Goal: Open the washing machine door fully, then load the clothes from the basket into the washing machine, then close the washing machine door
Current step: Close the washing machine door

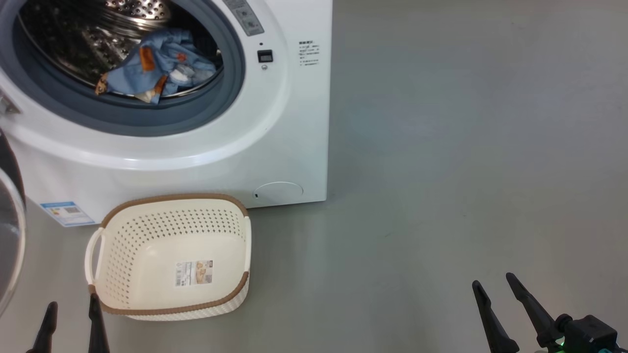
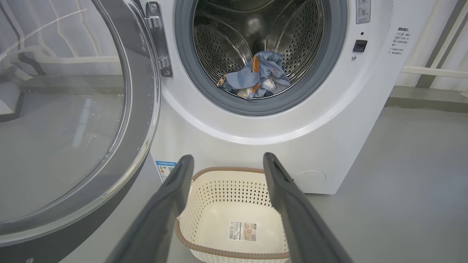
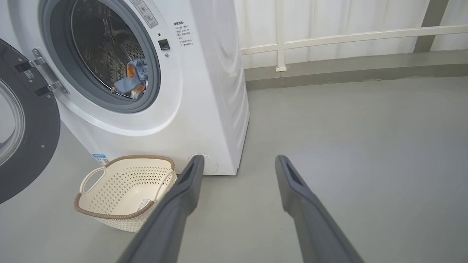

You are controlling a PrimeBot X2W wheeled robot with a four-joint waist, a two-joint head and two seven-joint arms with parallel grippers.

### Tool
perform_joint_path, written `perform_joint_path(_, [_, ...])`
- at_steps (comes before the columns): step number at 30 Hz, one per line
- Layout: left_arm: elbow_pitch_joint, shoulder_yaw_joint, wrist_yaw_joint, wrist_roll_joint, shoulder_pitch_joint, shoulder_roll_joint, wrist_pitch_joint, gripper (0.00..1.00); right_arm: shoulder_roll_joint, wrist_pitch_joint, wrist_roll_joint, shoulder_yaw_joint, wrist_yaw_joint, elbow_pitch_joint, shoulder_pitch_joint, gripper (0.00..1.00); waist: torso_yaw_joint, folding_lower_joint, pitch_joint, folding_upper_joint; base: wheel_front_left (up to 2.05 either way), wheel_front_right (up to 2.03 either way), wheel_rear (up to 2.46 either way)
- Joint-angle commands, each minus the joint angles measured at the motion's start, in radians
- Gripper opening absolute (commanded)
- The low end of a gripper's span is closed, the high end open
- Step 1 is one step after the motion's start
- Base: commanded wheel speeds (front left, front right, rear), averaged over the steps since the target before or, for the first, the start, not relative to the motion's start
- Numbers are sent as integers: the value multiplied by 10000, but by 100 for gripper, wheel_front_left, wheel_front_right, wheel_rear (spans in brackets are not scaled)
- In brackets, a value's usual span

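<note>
The white washing machine [image 1: 274, 122] stands with its round door [image 2: 73, 120] swung wide to the left; the door's edge [image 1: 10, 235] shows at the head view's left margin. Light blue bear-print clothes [image 1: 157, 66] lie in the steel drum near the gasket, seen too in the left wrist view as clothes [image 2: 256, 75] and the right wrist view as clothes [image 3: 133, 78]. The cream basket [image 1: 147, 245] sits on the floor before the machine with only its paper label inside. My left gripper [image 1: 71, 311] is open, just near of the basket's left corner. My right gripper [image 1: 493, 284] is open over bare floor.
Grey floor [image 1: 466, 147] stretches to the right of the machine. A white railing and pale wall [image 3: 329, 36] run behind it. The open door takes up the space left of the basket.
</note>
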Motion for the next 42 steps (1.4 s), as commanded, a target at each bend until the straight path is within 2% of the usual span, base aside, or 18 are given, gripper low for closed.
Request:
perform_joint_path(1, [-263,273,-31,-69,-248,104,-53,100,-187,-48,-47,214,14,-267,-330,100,131,0,27,-1,0,0,0])
perform_joint_path(9, [-151,298,-31,-159,-340,-26,-53,100,-275,-48,-51,446,14,-224,-520,100,857,0,46,-1,0,0,0])
perform_joint_path(18, [-36,119,17,-324,-256,-106,-53,100,-477,-48,11,834,14,-102,-679,100,2227,0,-76,-1,0,0,0])
perform_joint_path(30, [179,-386,426,-1015,-101,-112,-53,100,-779,-48,104,1365,14,64,-983,100,3860,0,-172,-1,0,0,0])
perform_joint_path(42, [257,-784,575,-1268,-19,-113,-53,100,-987,-48,172,1771,14,147,-1197,100,5231,0,-155,-1,0,0,0])
